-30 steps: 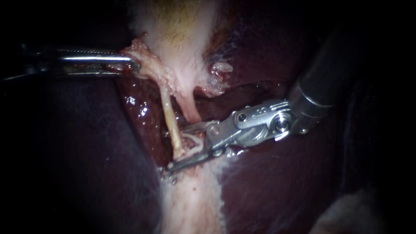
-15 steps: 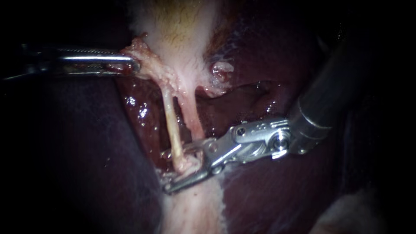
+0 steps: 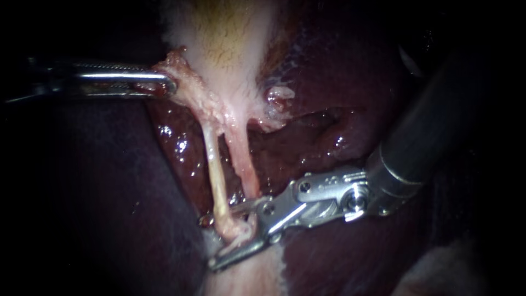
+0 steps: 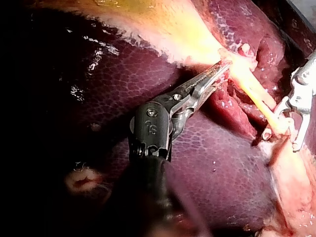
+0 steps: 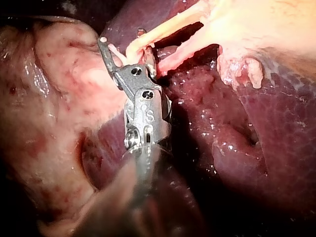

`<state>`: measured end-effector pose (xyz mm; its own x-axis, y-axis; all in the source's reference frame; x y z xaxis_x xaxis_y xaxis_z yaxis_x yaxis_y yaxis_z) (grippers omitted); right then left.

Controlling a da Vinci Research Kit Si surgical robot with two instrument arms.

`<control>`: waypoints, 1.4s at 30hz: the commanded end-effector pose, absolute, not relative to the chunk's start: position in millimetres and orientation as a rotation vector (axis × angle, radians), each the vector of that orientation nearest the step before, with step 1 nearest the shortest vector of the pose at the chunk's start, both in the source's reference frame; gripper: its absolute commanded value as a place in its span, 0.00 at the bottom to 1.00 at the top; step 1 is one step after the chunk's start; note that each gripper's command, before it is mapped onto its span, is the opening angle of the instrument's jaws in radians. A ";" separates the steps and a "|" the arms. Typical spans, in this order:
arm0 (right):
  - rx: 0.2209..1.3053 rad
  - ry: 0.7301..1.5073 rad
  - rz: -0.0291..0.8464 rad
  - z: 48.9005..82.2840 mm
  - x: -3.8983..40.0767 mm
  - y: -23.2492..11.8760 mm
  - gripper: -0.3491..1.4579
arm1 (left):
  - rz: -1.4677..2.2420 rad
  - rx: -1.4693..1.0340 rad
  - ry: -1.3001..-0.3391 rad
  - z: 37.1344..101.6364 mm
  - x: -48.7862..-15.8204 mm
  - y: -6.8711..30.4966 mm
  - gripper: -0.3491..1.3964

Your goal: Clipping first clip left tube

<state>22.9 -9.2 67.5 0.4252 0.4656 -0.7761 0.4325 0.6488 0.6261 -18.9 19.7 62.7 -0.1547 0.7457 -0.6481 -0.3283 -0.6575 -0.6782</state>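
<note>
Two tubes run down from the pale gallbladder (image 3: 224,38): the yellowish left tube (image 3: 215,175) and the pinker right tube (image 3: 245,164). My right instrument (image 3: 209,243) comes in from the right. Its jaws stand open, one on each side of the left tube's lower end, where a knot of pale tissue lies between them. In the right wrist view, the same open jaws (image 5: 123,45) straddle the left tube (image 5: 163,27). My left instrument (image 3: 167,83) is shut on a tag of gallbladder tissue and holds it out to the left. This grip also shows in the left wrist view (image 4: 219,69).
Dark red liver (image 3: 350,87) lies on both sides, wet and glistening behind the tubes. A band of pale fatty tissue (image 3: 246,279) runs downward below the right instrument's jaws. A small pale nub (image 3: 279,93) sits on the liver, right of the gallbladder's neck.
My right instrument has slid down along the left tube to its lower end, its jaws still open around it. The left instrument has held its grip in place.
</note>
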 end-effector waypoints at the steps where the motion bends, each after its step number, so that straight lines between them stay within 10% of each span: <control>1: 0.920 1.180 0.025 67.5 23.0 -9.2 0.45 | 1.888 -1.383 -0.499 62.7 -19.0 19.7 0.00; 42: 0.902 1.193 0.042 68.9 23.1 -8.5 0.00 | 1.888 -1.382 -0.498 62.7 -19.1 19.7 0.00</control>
